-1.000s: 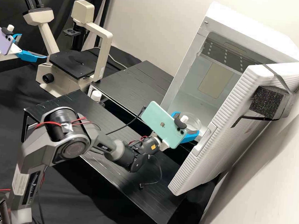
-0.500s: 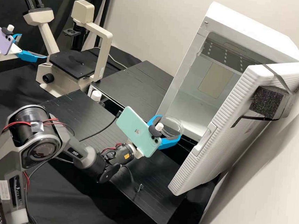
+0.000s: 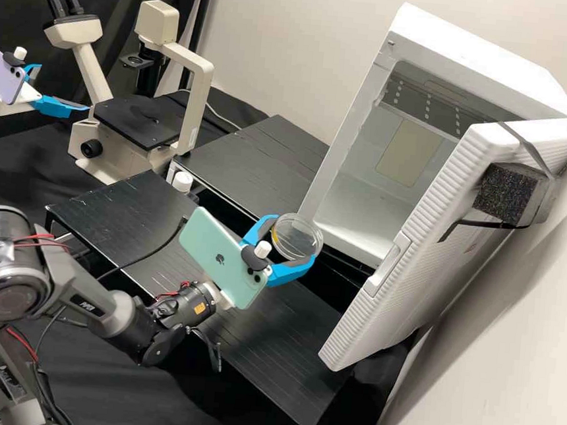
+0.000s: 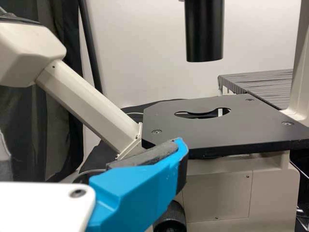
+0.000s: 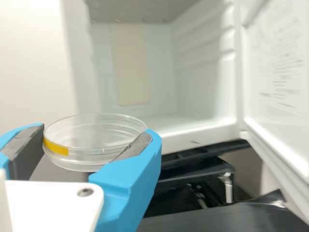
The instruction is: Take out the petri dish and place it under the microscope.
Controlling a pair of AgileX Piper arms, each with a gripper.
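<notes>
Blue-fingered, the right gripper (image 5: 95, 135) holds the petri dish (image 3: 298, 238) just outside the white box (image 3: 473, 54), so it looks out and should next ride flat through the roomy air above the black table (image 3: 125, 208) to the microscope (image 3: 199, 93), minding the plate (image 4: 260, 126) edge and wide-spread left gripper (image 3: 64, 87).

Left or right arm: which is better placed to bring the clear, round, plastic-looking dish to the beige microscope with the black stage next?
Right, I'd judge: its blue pincer holds the dish, outside the white boxy cabinet. The left blue pincer is open and empty beside the microscope.
</notes>
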